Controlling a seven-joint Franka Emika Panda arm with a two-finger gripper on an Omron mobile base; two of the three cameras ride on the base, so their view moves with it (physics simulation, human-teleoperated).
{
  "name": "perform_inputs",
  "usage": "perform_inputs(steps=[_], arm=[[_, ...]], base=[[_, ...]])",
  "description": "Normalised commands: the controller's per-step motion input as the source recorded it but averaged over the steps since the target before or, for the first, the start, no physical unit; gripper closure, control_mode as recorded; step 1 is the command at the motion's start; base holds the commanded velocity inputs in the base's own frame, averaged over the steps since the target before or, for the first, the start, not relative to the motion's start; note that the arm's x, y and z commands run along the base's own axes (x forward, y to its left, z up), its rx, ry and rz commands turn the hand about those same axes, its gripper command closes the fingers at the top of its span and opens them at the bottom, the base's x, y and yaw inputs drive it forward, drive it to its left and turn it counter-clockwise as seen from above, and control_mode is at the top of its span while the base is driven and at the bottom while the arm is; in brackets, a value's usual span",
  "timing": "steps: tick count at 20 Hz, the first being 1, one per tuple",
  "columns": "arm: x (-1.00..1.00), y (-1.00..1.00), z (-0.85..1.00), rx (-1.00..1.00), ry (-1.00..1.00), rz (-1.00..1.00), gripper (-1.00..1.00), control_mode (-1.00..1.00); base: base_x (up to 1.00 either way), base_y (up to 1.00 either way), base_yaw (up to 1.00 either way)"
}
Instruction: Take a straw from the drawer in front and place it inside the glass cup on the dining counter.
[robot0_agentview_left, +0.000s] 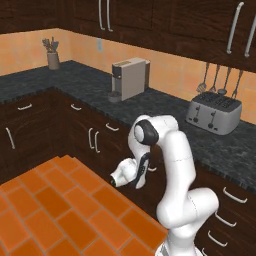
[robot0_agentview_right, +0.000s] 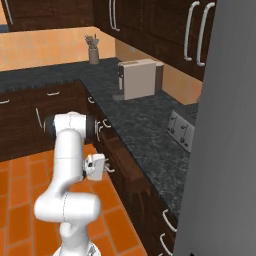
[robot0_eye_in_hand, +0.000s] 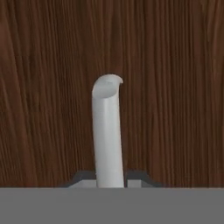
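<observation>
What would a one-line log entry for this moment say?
phase: opening drawer | gripper: fingers either side of handle | straw: unseen

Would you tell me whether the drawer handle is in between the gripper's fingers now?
In: the silver handle rises between the gripper's two dark fingertips, against the drawer front. Whether they clamp it, cannot tell.
</observation>
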Motion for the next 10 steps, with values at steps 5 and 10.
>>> perform_inputs(steps=[5,10], arm=[[-0.69,1.0,0.05,0.02,0.08,0.11,1.0,-1.0],[-0.54,1.0,0.1,0.05,0.17,0.09,1.0,-1.0]], base=[[0.0,0.0,0.0],[0.0,0.0,0.0]])
